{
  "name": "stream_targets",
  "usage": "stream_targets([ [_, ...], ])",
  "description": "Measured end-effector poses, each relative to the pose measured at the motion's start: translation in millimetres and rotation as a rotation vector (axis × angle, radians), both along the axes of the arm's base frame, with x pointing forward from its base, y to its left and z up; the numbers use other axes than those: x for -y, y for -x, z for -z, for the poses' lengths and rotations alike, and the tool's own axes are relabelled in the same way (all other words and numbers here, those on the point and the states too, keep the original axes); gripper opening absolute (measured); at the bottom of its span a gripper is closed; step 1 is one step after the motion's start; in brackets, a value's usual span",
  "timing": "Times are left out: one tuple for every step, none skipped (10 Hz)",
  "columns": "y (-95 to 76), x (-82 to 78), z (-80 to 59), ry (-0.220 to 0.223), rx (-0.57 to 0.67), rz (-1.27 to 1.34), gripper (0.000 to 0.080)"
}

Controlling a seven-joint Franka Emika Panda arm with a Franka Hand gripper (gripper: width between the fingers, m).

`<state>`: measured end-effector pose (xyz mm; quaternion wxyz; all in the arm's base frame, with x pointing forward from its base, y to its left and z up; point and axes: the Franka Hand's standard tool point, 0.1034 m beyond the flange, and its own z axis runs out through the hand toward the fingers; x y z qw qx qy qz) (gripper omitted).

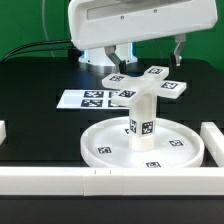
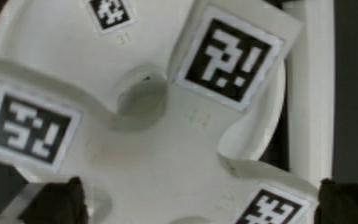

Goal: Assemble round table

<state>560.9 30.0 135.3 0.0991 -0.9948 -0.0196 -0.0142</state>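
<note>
- Nearest the exterior view's front edge, a long white border block [image 1: 60, 178] lies across the black table [image 1: 40, 75]. A second block [image 1: 212, 142] runs back along the exterior view's right.
- Just behind the front block sits the round disc [image 1: 110, 140]. It is white plastic and lies flat on the table. It has a raised rim and small black-and-white tags spaced around its floor.
- The short cylinder leg [image 1: 142, 115] stands upright in the middle of the disc. It is white, with two tags side by side on the face towards the camera.
- On top of the leg is the cross-shaped foot [image 1: 152, 84]. It is white and thick-edged, with blunt arms spread level and a tag on the upper face of each arm.
- The foot's near arm overlaps the leg's top. From this angle I can tell that the foot is well above the table.
- In my wrist view the foot [image 2: 158, 145] fills almost the whole picture. It has rounded arms, each with a square tag, and rounded notches between the arms. Dark table shows along one side.
- On the exterior view's left, behind the disc, the marker board [image 1: 85, 98] lies flat on the table.
- Farthest back, my end effector [image 1: 124, 60] hangs just above the far side of the foot, under the bulky white arm [image 1: 140, 25]. The fingers stand apart and are not clamped on the foot.
</note>
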Motion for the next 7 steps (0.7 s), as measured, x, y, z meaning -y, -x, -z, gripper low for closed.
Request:
stream_targets([
  [-0.4,-1.6,-0.5,0.005,0.019,-0.106,0.0649],
  [-0.9,-2.5,-1.1,0.015,0.035,-0.197,0.0649],
  [-0.7,-0.7,-0.3,0.016,0.045,-0.250,0.0649],
  [-0.6,0.3,0.1,0.018,0.057,-0.316,0.0649],
  [-0.5,0.9,0.4,0.020,0.072,-0.391,0.0649],
  [-0.4,1.2,0.7,0.021,0.084,-0.454,0.0649],
  [-1.5,3.7,0.7,0.036,0.119,-0.632,0.0649],
])
